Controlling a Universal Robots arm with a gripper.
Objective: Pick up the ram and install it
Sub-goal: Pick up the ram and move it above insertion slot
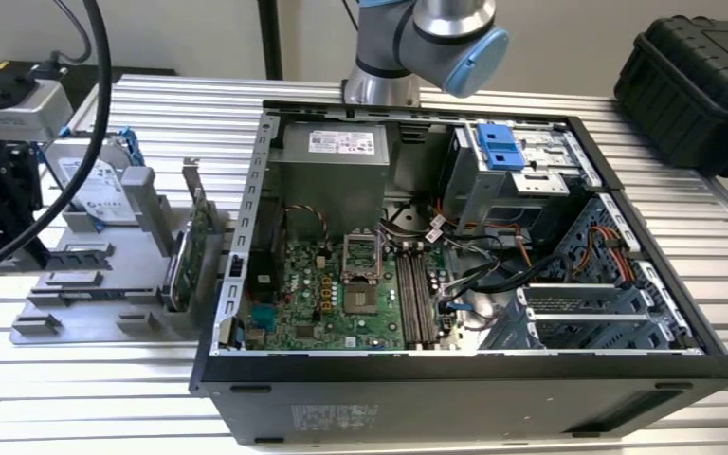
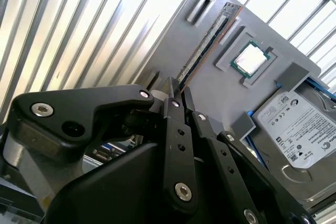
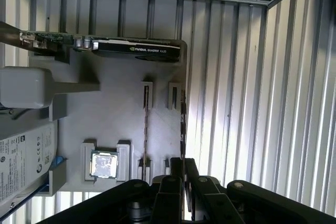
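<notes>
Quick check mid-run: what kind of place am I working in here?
Probably a robotics lab bench for PC assembly: an open computer case on a slotted aluminium table, beside a grey parts fixture holding the ram.

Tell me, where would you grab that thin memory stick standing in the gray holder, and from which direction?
Probably its upper long edge, near mid-length, pinching the two flat faces. The ram stands on edge in the gray holder, its ends seemingly seated in slotted blocks, so its top is the free part: come straight down from above.
</notes>
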